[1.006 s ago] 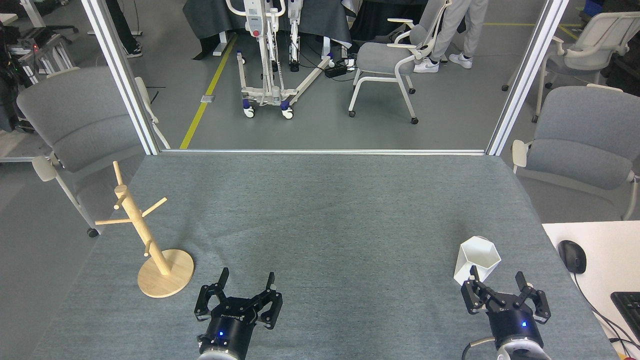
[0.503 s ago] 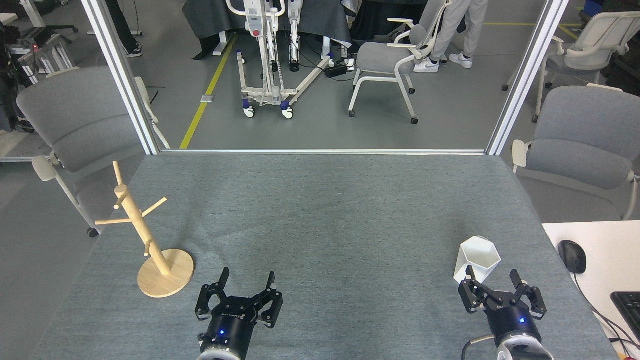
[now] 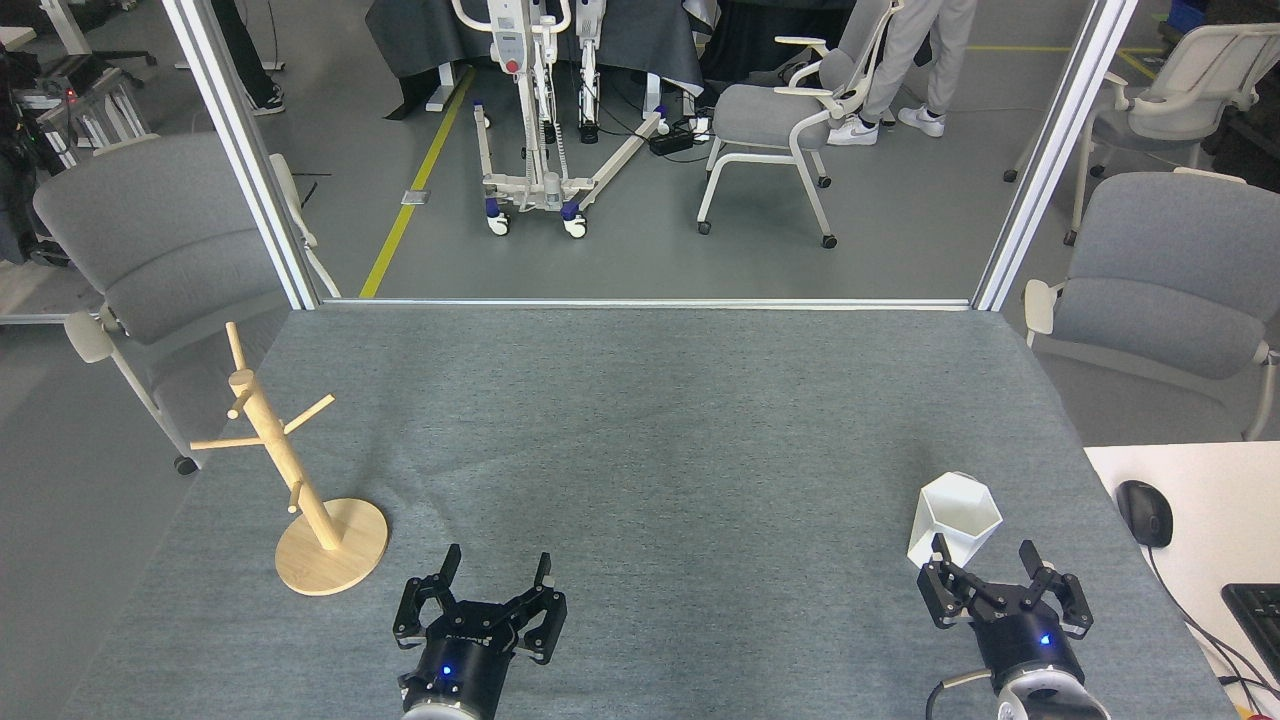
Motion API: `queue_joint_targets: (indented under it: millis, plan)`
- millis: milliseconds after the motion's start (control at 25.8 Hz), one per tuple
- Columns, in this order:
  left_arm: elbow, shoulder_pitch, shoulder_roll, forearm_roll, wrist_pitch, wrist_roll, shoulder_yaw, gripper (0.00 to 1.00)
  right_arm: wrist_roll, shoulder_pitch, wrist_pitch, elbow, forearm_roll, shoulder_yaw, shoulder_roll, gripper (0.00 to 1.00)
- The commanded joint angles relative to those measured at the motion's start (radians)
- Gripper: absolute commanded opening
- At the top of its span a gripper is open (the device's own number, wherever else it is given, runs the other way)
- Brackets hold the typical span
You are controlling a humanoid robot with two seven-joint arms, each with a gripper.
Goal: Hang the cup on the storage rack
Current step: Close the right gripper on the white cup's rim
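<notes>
The white faceted cup (image 3: 952,518) with a hexagonal rim stands upright on the grey table near its right front. Just in front of it my right gripper (image 3: 985,557) is open, its left fingertip close to the cup's near wall and nothing between the fingers. The cup's handle is hidden. The light wooden storage rack (image 3: 290,470) stands on its round disc base at the table's left, its pegs bare. My left gripper (image 3: 497,565) is open and empty at the front, to the right of the rack's base.
A white side table (image 3: 1200,520) with a black mouse (image 3: 1144,512) and keyboard (image 3: 1258,612) borders the right edge. Grey chairs (image 3: 150,250) stand beside the table left and right. Metal frame posts (image 3: 245,150) rise at the far corners. A person's legs (image 3: 915,60) show beyond.
My right gripper has shifted slightly left and up toward the cup. My left gripper has dropped back a little toward the view's bottom edge. Cup and rack have not moved.
</notes>
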Motion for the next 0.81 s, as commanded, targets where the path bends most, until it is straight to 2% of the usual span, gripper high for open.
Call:
queue_joint_targets:
  millis: [0, 193, 464, 774]
  plan:
    - [0.01, 0.0, 0.0, 0.0, 0.0, -0.001, 0.0, 1.0, 0.001, -0.018, -0.002, 0.019, 0.0, 0.003, 0.0, 1.0]
    - [0.01, 0.0, 0.0, 0.0, 0.0, -0.001, 0.0, 1.0, 0.001, -0.064, -0.001, 0.068, 0.0, 0.027, 0.0, 1.0]
    - [0.01, 0.0, -0.002, 0.0, 0.0, -0.001, 0.002, 1.0, 0.0, -0.074, 0.001, 0.082, -0.002, 0.027, 0.001, 1.0]
    - [0.013, 0.0, -0.002, 0.0, 0.0, -0.002, 0.002, 1.0, -0.014, -0.126, 0.008, 0.159, -0.002, 0.029, 0.003, 1.0]
